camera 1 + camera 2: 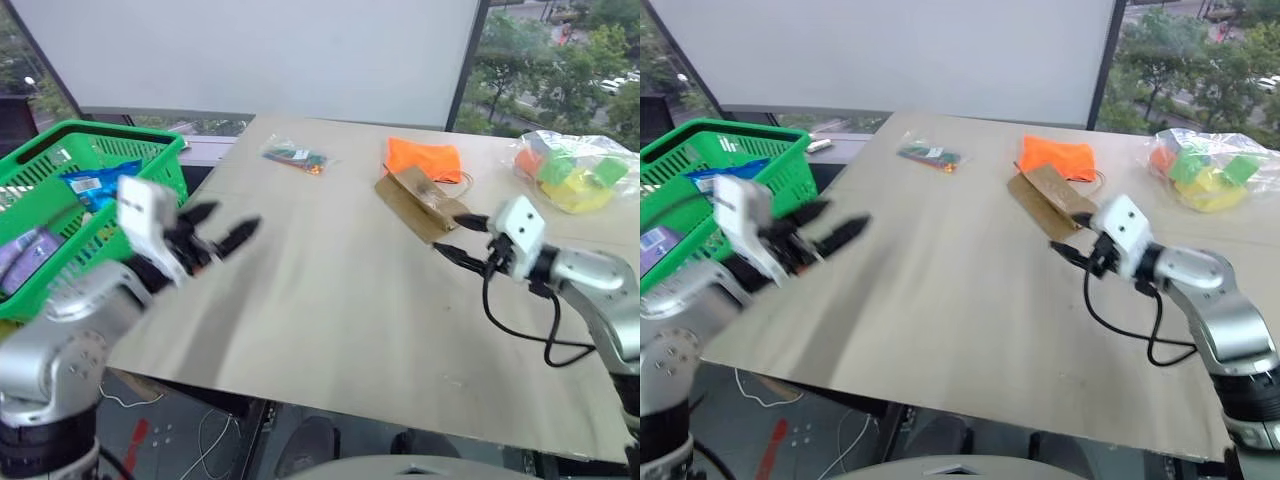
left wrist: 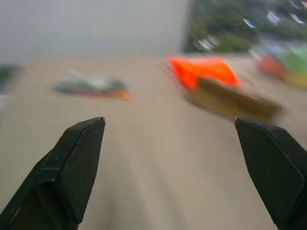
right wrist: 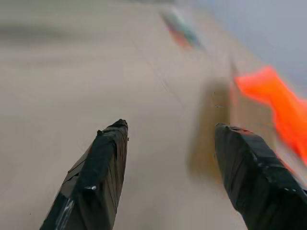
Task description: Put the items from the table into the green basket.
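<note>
From my remote station I find the left gripper (image 1: 222, 231) spread wide and empty, hovering above the table (image 1: 330, 330) just beside the green basket (image 1: 150, 150), which stands off the table's left edge and already contains a blue packet (image 1: 100, 182) and a purple flat packet (image 1: 25, 255). The right gripper (image 1: 460, 240) is also parted with nothing between its fingers, and points at the near corner of the brown paper bag (image 1: 420, 200). That bag lies flat in the far middle of the table, touching the orange folded cloth (image 1: 425, 158) behind it. A clear bag of coloured bits (image 1: 295, 156) lies well apart to the left, and a larger clear bag of green, yellow and orange blocks (image 1: 570, 170) sits at the far right. I judge the step in hand to be the pickup of the paper bag by the right gripper. To do it well I would bring the jaws down so that they straddle the bag's near edge, keep them clear of the cloth so only one item lifts, and close firmly since flat paper may slip. The carry across to the basket is long; a handover to the left gripper may be wiser.
</note>
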Robot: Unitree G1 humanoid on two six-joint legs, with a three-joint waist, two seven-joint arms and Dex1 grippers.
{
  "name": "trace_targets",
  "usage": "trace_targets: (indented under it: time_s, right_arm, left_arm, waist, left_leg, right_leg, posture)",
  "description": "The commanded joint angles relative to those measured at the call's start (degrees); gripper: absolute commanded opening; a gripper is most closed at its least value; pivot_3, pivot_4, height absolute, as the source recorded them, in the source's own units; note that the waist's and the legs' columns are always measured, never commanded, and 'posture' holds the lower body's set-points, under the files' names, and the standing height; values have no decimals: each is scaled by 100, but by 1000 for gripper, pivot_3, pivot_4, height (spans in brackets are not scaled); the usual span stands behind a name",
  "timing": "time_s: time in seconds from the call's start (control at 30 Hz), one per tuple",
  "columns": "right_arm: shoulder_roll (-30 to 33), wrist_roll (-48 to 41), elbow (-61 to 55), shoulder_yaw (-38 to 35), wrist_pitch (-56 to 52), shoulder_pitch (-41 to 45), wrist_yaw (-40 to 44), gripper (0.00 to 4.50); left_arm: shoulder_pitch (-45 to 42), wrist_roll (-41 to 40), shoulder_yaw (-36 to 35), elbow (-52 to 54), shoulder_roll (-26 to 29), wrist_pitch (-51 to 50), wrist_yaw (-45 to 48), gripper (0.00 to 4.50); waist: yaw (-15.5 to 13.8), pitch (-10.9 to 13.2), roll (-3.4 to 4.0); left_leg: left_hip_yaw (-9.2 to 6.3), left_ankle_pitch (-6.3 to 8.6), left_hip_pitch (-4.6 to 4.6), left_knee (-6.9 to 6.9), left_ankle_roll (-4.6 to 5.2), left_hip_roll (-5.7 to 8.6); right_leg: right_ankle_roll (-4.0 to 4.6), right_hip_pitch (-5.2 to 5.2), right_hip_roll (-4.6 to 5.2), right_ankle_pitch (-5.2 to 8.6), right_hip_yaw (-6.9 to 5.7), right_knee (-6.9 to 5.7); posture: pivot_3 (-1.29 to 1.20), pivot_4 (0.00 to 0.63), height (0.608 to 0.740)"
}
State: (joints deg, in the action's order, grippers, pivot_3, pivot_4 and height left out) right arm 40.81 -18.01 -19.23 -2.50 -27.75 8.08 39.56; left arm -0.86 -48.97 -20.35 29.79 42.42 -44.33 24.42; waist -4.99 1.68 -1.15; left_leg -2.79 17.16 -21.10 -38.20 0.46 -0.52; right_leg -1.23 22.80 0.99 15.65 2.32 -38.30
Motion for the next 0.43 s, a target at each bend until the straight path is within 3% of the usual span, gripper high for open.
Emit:
trace_targets:
  time_s: [0.03,0.17,0.43]
  right_arm:
    - [-165,229,-503,-577,-2,-581,-629,3050]
    - [-534,377,-924,-1067,40,-1456,-1188,3050]
    - [-880,288,-1361,-1621,24,-1854,-1516,3050]
  left_arm:
    - [121,8,36,412,-128,66,-15,4444]
    - [295,82,135,490,-330,47,-78,4444]
    - [319,297,293,342,-401,106,45,4444]
  waist:
    - [111,4,12]
    - [174,12,34]
    - [461,29,54]
  left_leg:
    - [0,0,2,-1,1,1]
    - [6,2,32,-1,4,11]
    - [43,1,57,-11,6,8]
  right_leg:
    - [0,0,-4,0,3,-4]
    - [-2,-24,-13,2,8,-11]
    - [-5,-30,-67,3,31,-30]
  posture:
    - [47,3,740]
    - [19,13,740]
    - [-27,31,740]
